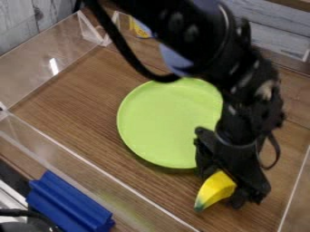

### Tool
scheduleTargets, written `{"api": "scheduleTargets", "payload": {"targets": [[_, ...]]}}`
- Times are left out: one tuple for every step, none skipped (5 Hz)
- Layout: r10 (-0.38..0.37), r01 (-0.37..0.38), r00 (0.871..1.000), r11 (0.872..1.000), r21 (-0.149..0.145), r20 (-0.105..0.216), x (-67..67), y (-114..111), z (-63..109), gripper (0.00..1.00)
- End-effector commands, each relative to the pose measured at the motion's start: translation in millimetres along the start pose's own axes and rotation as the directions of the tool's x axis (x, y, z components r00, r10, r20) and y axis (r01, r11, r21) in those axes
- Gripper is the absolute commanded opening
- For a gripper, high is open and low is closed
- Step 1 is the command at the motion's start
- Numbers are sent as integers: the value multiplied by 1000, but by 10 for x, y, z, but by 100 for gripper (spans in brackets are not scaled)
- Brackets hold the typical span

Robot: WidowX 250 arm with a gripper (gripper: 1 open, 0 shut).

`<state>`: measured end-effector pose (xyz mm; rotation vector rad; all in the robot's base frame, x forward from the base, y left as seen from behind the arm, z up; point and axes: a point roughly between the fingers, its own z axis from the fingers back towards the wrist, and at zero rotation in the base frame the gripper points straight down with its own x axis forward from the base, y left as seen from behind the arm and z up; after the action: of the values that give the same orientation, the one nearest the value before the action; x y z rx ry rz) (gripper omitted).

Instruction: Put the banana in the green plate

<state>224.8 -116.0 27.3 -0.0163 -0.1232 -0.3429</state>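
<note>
The banana (215, 192) lies on the wooden table near the front right, just outside the rim of the green plate (155, 118). Only its left half shows; the rest is behind a finger. My black gripper (233, 179) points straight down over the banana, jaws open, one finger on each side of it. The fingertips (256, 195) are down near the table. I cannot tell whether they touch the banana. The arm hides the plate's right edge.
A clear plastic wall (49, 63) rings the table on the left, front and right. A blue block (63, 207) lies at the front left. A small jar with a yellow label (140, 27) stands at the back, partly behind the arm.
</note>
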Motion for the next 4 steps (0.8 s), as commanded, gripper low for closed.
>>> {"api": "scheduleTargets", "payload": {"targets": [[-12,12,999,1000,2,53,41,-25,-21,0],[-8,8,998,1000,2,55,43,-22,-16,0],[-2,2,998,1000,2,56,46,-15,-5,0],[4,-4,998,1000,2,56,48,-8,9,0]]}}
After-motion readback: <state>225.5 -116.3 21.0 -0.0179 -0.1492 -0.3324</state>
